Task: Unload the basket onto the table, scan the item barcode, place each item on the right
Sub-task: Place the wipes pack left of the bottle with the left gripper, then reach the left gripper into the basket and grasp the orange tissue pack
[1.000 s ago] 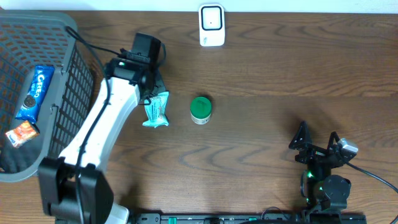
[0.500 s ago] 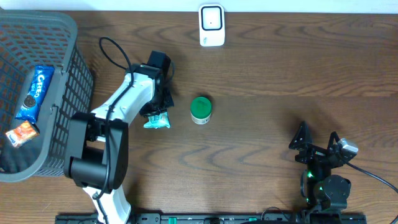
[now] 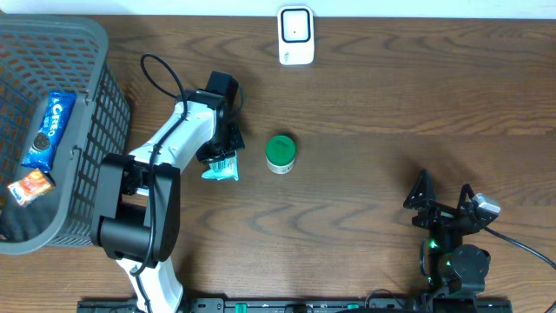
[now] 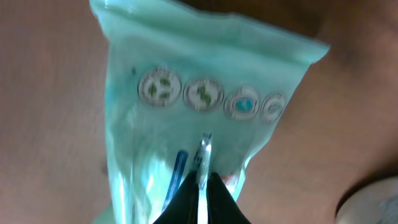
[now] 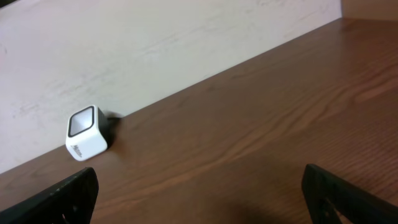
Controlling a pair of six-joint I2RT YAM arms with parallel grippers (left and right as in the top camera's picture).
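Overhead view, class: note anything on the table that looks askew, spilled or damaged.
Nothing is spilled or broken. Only the teal packet looks odd: pinched in the shut left gripper, it sits bunched and tilted beside the green tub.

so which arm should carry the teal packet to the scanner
Left. The left claw is shut on the teal packet. The right claw sits open and empty at the near edge, farther from the scanner.
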